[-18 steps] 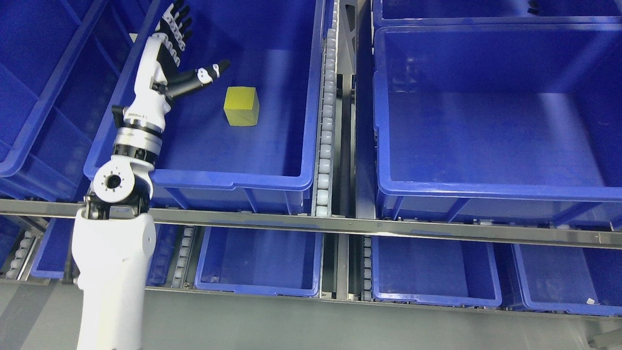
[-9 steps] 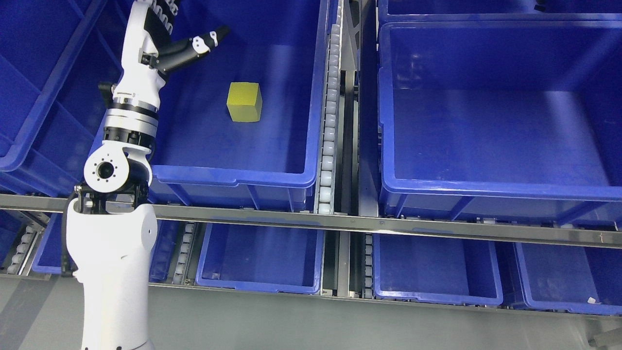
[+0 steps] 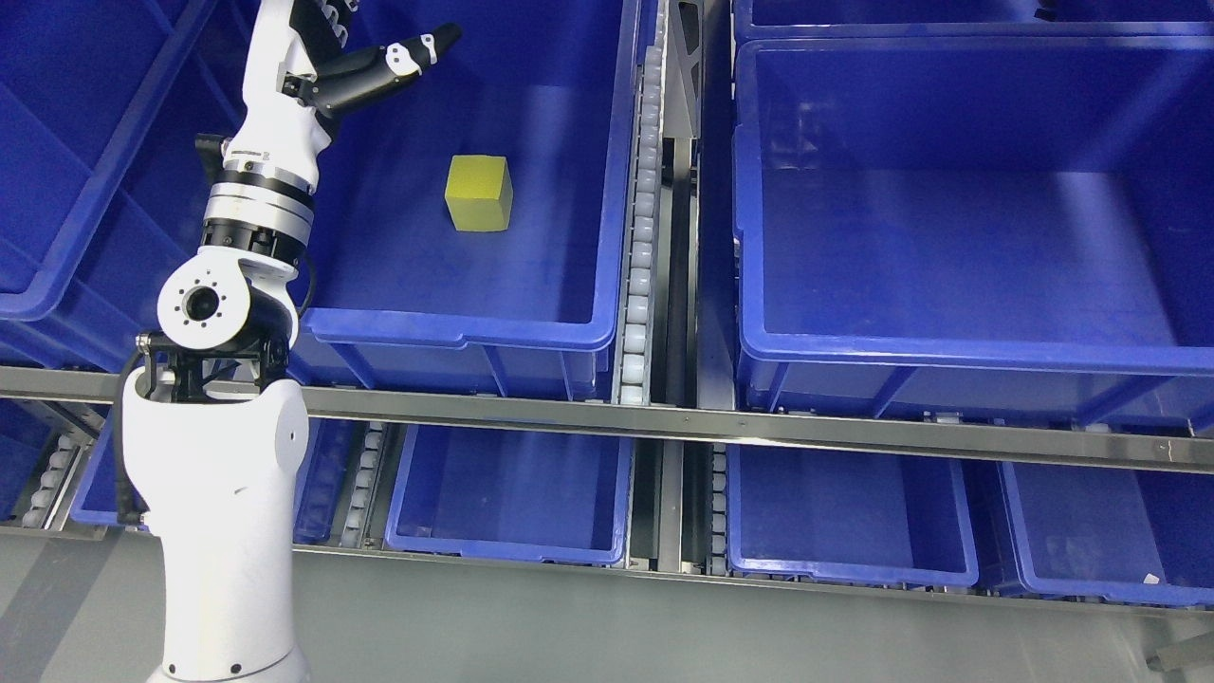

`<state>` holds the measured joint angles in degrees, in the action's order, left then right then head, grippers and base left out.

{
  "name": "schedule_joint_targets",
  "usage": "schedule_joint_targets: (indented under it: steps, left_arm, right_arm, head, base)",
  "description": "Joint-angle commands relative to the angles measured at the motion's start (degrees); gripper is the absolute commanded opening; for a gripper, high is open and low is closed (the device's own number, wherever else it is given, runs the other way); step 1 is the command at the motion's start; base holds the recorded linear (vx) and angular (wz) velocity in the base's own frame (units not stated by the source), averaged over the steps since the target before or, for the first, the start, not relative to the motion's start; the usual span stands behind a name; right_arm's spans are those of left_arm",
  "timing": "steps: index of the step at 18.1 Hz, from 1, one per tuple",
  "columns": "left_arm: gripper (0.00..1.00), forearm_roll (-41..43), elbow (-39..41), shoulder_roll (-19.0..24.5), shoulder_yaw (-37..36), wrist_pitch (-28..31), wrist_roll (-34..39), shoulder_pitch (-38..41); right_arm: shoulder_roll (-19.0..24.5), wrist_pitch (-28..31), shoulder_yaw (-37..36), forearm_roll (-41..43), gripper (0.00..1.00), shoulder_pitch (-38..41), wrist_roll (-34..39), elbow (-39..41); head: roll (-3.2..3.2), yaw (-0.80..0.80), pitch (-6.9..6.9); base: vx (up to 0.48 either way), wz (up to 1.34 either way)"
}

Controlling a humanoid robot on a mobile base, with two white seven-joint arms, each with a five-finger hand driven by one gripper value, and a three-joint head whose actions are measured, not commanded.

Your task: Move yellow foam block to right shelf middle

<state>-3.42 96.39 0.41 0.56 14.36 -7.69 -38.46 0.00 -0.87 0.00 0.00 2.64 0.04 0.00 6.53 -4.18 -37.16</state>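
Item: yellow foam block (image 3: 479,193), cube-shaped, lying flat on the floor of the left middle bin (image 3: 455,327), well apart from every wall. It is judged light, soft and compressible, unlikely to slip; opposite side faces are recommended for the grip, with modest squeeze. Left hand (image 3: 356,57): raised above and left of the block, thumb extended, nothing held. Destination: right middle bin (image 3: 967,353), seen unoccupied.

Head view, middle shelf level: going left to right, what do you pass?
Left robot hand → yellow foam block on the floor of the left blue bin → roller track → large blue bin on the right, with nothing visible inside.
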Motion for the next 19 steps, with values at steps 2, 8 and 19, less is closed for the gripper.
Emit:
schedule_joint_targets:
  steps: [2, 8, 19]
  left_arm:
    - [1.00, 0.00, 2.04, 0.59, 0.93, 1.99, -0.04, -0.38]
    - [1.00, 0.00, 2.04, 0.59, 2.95, 1.90, -0.39, -0.30]
    - [1.00, 0.00, 2.04, 0.59, 3.13, 1.90, -0.39, -0.03]
  right_arm:
    - [-1.00, -0.01, -0.35, -0.18, 1.00, 0.00, -0.04, 1.00]
    - [-1.00, -0.01, -0.35, -0.18, 1.00, 0.00, -0.04, 1.00]
    - [-1.00, -0.01, -0.35, -0.18, 1.00, 0.00, -0.04, 1.00]
  head:
    - [0.00, 0.00, 0.00]
    - [0.00, 0.00, 0.00]
    - [0.00, 0.00, 0.00]
  base:
    - [-0.062, 0.03]
    - [-0.017, -0.01]
    - [0.004, -0.02]
